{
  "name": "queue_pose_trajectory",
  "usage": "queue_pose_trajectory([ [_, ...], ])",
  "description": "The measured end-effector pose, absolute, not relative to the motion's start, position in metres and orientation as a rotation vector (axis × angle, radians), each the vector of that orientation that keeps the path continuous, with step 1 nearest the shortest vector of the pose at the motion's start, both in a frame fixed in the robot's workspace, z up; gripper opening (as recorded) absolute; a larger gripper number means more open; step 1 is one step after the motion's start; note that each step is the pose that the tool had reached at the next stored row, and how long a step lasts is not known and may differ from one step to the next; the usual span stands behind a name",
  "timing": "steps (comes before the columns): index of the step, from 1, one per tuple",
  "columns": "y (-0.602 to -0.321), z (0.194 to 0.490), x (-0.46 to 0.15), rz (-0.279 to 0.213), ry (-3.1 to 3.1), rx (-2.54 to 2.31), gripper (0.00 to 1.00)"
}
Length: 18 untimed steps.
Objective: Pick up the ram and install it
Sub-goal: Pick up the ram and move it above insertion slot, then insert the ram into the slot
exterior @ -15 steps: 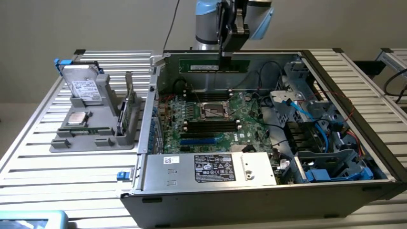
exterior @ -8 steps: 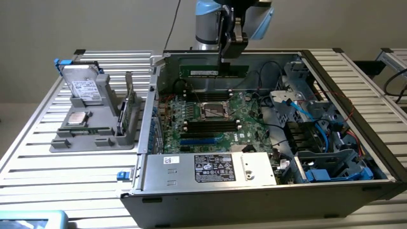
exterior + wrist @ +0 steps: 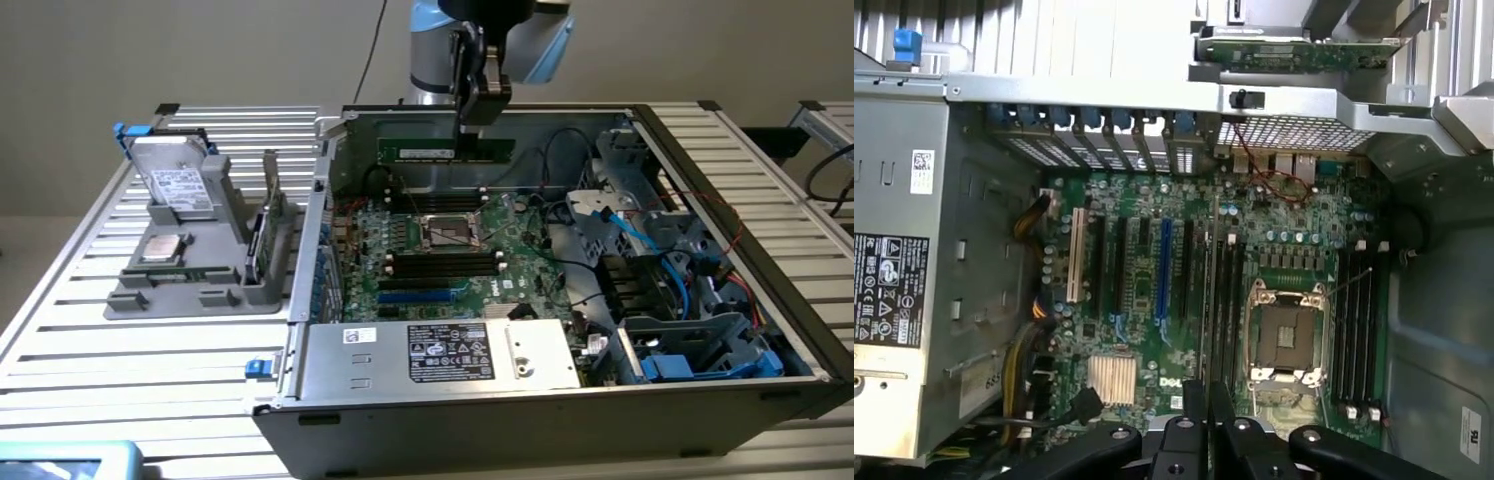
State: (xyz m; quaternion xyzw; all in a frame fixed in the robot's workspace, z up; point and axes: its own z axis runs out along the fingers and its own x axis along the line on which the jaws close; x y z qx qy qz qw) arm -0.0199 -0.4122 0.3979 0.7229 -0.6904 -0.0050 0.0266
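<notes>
The tool is clenched on the ram, which hangs level above the processor socket's far side. Align it parallel to the black slots (flanking that socket), without tilt.

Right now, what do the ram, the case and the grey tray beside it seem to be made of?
Ram: it looks like circuit-board laminate, going by its thin, flat, rigid shape and matte green face.
Case: sheet metal, judging by its thin folded walls; dull grey inside, darker outside.
Tray: probably moulded plastic, matte grey with rounded slots, though this is not certain.
</notes>
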Motion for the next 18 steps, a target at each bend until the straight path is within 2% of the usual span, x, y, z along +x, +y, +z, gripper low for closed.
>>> queue_pose_trajectory([
  [11, -0.387, 0.379, -0.016, -0.016, -2.133, 2.234, 0.13],
  [18, -0.382, 0.366, -0.016, -0.015, -2.133, 2.234, 0.13],
])
